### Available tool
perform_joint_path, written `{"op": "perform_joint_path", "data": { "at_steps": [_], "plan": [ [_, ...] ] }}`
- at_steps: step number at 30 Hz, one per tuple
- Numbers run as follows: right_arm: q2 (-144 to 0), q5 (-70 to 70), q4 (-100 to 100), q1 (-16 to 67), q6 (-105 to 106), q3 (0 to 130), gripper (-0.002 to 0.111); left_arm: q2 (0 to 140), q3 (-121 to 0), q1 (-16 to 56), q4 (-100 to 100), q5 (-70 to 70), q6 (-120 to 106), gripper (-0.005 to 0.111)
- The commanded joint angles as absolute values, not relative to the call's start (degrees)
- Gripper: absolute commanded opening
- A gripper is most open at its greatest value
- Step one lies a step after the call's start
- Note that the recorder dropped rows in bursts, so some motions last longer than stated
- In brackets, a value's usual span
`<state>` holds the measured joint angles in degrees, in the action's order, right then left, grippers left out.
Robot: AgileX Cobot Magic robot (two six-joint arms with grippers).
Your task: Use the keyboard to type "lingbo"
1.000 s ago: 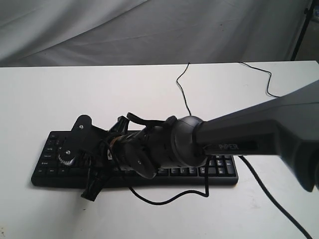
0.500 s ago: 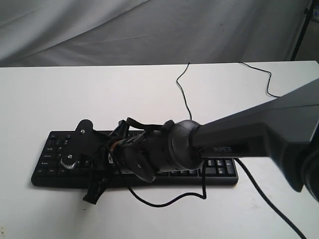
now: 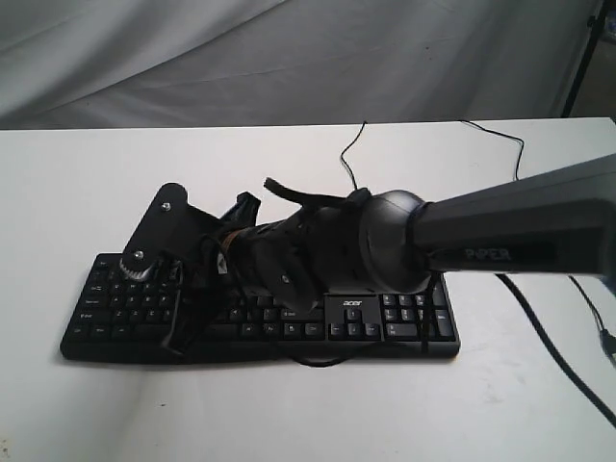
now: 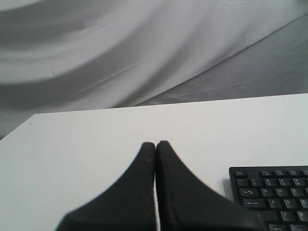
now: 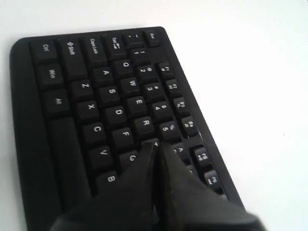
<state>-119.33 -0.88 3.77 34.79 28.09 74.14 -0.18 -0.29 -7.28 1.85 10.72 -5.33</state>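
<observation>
The black keyboard (image 3: 385,318) lies across the white table (image 3: 87,173), its white "acer" logo showing. My right arm reaches over it from the right. My right gripper (image 3: 175,337) hangs over the keyboard's left half, shut with nothing held. In the right wrist view the right gripper (image 5: 156,144) shows its joined tips over the keyboard (image 5: 91,91), near the R, G and 5 keys; touch cannot be told. My left gripper (image 4: 155,143) is shut and empty over bare table, to the side of the keyboard (image 4: 269,192) end with Esc and Caps Lock. The exterior view does not show it.
The keyboard's thin black cable (image 3: 352,168) runs toward the table's back edge. A second black cable (image 3: 520,164) loops at the back right and another trails off the front right. Grey cloth (image 3: 289,58) hangs behind the table; a dark stand leg (image 3: 580,58) is at the far right.
My right gripper has risen a little over the keys. The wrist has shifted right, uncovering the acer logo.
</observation>
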Motion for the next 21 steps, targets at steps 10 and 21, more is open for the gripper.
{"op": "perform_joint_path", "data": {
  "at_steps": [10,21],
  "plan": [
    [-116.4,4.1,3.5,29.5,28.0,66.2,0.0,0.0,0.0,-7.1,1.8,10.5,-5.2,0.001],
    [-116.7,6.4,3.5,28.8,28.0,66.1,0.0,0.0,0.0,-7.1,1.8,10.5,-5.2,0.001]
  ]
}}
